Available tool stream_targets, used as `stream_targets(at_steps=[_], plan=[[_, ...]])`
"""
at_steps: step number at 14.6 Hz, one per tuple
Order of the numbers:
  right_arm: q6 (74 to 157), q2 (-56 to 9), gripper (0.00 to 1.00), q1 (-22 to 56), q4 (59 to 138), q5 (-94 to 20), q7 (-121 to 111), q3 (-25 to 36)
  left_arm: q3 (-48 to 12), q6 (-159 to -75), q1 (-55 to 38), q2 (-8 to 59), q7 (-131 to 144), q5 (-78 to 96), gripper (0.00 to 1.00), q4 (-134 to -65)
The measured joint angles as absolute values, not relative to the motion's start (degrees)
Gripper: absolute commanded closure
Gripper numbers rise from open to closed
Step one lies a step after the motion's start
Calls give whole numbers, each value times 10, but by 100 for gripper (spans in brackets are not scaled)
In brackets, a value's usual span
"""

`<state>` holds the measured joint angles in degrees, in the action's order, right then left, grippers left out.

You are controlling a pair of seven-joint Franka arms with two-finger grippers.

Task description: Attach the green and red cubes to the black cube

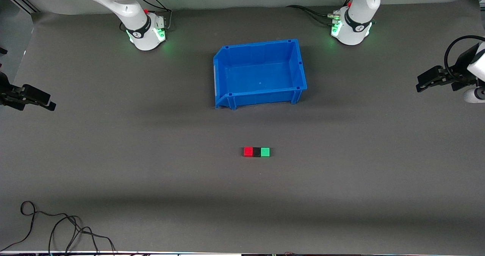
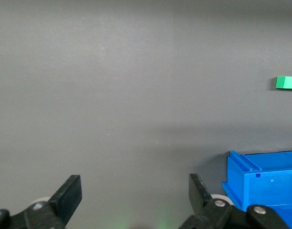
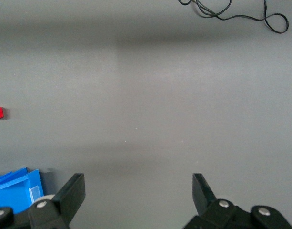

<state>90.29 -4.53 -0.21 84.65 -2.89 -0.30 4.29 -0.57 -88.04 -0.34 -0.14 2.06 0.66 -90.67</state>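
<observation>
The black cube [image 1: 257, 152] sat on the grey table [image 1: 151, 165], nearer to the front camera than the blue bin [image 1: 260, 73] and well apart from it. The red cube [image 1: 248, 152] touched the black cube on the face toward the right arm's end of the table, and the green cube [image 1: 265, 152] touched it on the face toward the left arm's end, so the three formed one short straight row with the black cube in the middle. The bin stood open-topped and held nothing that could be seen.

The left gripper [image 1: 426, 81] hung over the table edge at the left arm's end, well apart from the bin and from the row of cubes; in the left wrist view its jaws stood wide apart and held nothing [image 2: 135, 195], with the green cube [image 2: 286, 82] and a corner of the bin [image 2: 265, 181] in sight. The right gripper [image 1: 41, 101] hung over the table edge at the right arm's end, likewise well apart from the bin, its jaws wide and empty [image 3: 138, 193]. A thin black cable [image 1: 57, 225] lay looped on the table, much nearer to the front camera than the bin, toward the right arm's end.
</observation>
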Motion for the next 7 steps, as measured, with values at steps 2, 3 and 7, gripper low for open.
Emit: stream_targets(at_steps=[2, 3, 7], plan=[[903, -45, 0, -2, 846, -29, -3, 43, -4, -883, -3, -1, 20, 5, 0, -907], [903, -44, 0, -2, 846, -29, -3, 44, -3, -883, -3, -2, 19, 2, 0, -907], [902, -43, 0, -2, 846, -29, -3, 46, 0, -905, -3, -2, 18, -2, 0, -914]])
